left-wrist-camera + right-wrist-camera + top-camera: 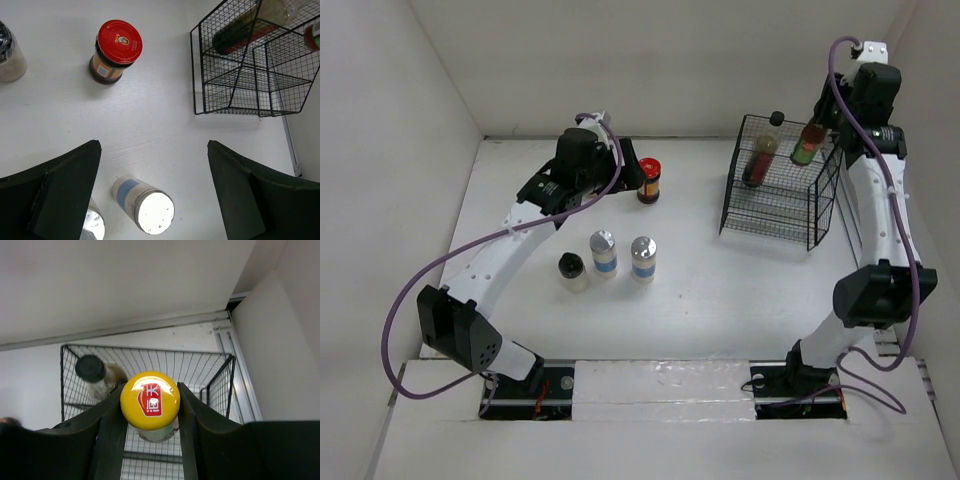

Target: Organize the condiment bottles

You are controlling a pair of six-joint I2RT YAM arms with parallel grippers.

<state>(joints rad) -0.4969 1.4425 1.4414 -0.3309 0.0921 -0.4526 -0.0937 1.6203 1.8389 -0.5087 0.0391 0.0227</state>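
Observation:
My left gripper [628,168] is open and empty above the table [700,270], just left of the red-lidded dark jar [649,180]. In the left wrist view [152,146] that jar [119,44] stands ahead of the jaws, and a silver-capped blue-labelled shaker [145,206] lies below between them. Two such shakers [604,252] [643,258] and a black-capped jar [572,271] stand mid-table. My right gripper [151,390] is shut on a yellow-capped bottle [150,394], held upright over the black wire basket [815,210]. A black-capped sauce bottle [760,152] leans inside the basket.
The basket stands at the far right, close to the right wall and my right arm. The second shaker [92,226] and the black-capped jar [7,52] sit at the edges of the left wrist view. White walls enclose the table at back and sides.

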